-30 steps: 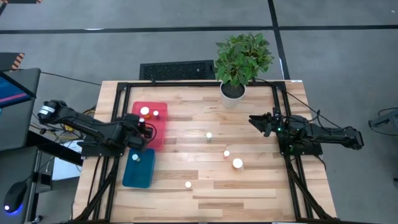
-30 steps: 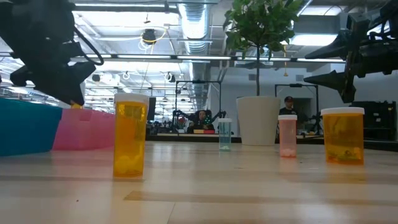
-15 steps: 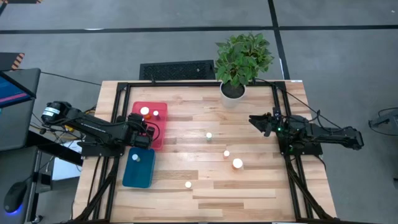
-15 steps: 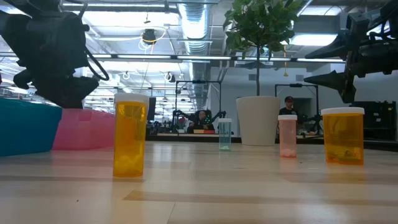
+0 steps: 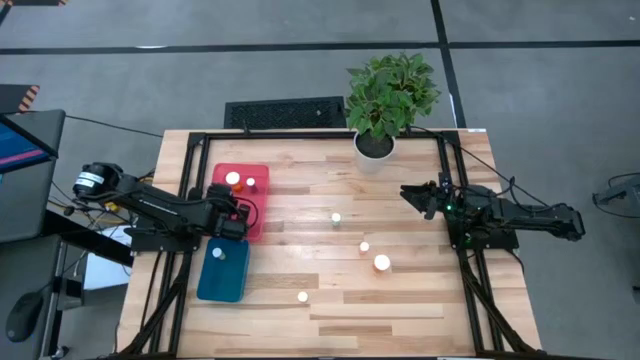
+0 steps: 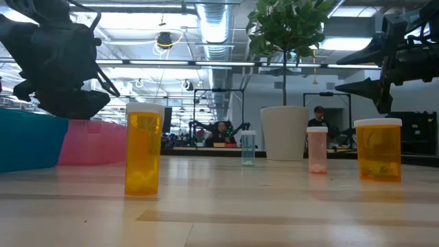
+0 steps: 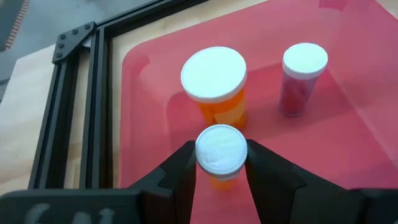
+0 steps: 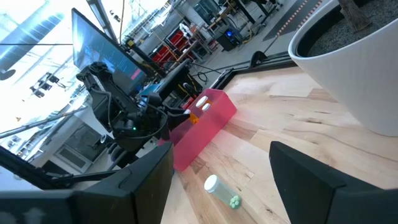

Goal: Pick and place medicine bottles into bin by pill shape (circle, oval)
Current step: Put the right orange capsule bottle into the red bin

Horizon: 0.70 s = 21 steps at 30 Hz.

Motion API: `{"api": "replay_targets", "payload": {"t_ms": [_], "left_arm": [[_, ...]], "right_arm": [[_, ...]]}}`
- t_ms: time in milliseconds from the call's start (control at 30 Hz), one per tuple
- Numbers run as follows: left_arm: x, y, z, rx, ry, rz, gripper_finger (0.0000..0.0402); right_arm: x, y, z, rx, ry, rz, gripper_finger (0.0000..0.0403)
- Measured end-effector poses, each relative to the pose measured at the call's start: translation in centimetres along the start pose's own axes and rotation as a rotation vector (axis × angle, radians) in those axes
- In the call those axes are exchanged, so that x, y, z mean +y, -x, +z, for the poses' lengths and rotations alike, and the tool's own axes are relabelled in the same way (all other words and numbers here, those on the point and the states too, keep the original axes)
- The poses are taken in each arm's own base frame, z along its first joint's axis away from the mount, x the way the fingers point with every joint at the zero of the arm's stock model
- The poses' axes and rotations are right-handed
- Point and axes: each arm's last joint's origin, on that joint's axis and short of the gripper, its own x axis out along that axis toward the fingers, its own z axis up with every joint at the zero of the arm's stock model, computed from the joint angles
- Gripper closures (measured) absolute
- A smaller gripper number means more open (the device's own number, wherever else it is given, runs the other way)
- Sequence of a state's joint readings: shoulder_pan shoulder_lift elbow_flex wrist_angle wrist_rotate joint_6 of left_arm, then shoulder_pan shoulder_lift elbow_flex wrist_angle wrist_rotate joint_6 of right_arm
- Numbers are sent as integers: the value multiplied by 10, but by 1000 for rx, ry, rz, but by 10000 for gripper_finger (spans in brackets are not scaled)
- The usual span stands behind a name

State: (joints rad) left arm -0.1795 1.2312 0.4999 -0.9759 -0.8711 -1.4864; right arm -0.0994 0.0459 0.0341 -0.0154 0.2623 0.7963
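My left gripper (image 5: 236, 209) (image 7: 221, 163) is over the red bin (image 5: 258, 196), shut on a small amber bottle with a white cap (image 7: 221, 149). Two more bottles stand in the red bin: a larger amber one (image 7: 214, 79) and a small reddish one (image 7: 303, 73). One bottle (image 5: 219, 252) stands in the blue bin (image 5: 222, 283). Several bottles stand on the table: a small clear one (image 5: 336, 217) (image 6: 247, 147), a pinkish one (image 5: 365, 246) (image 6: 317, 149), a larger amber one (image 5: 382, 263) (image 6: 378, 149) and an amber one near the front (image 5: 302, 296) (image 6: 144, 147). My right gripper (image 5: 408, 195) (image 8: 224, 168) is open and empty, above the table's right side. My left gripper pinches the small bottle's white cap (image 7: 205, 160) between its two fingers, one on each side. The fingers come from above, pointing down into the red bin. The bottle is upright; I cannot tell whether its base touches the bin floor.
A potted plant (image 5: 385, 100) stands at the table's far edge. A black frame (image 5: 190, 160) runs around the tabletop. Bare wood lies between the bins and the loose bottles. People show in the room beyond the table in the low view.
My left gripper has tipped and come down a little over the red bin with the small bottle still between its fingers; its arm's elbow has shifted toward the table. My right arm has kept still.
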Motion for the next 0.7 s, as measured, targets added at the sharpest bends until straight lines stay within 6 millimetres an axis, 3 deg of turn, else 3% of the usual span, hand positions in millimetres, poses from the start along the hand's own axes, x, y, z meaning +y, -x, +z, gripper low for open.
{"api": "replay_targets", "payload": {"t_ms": [500, 700], "left_arm": [[0, 0, 0, -1, 12, -4, 283], [5, -6, -10, 53, 40, 8, 283]], "right_arm": [[0, 0, 0, 0, 1, 0, 127], [0, 0, 0, 0, 1, 0, 127]]}}
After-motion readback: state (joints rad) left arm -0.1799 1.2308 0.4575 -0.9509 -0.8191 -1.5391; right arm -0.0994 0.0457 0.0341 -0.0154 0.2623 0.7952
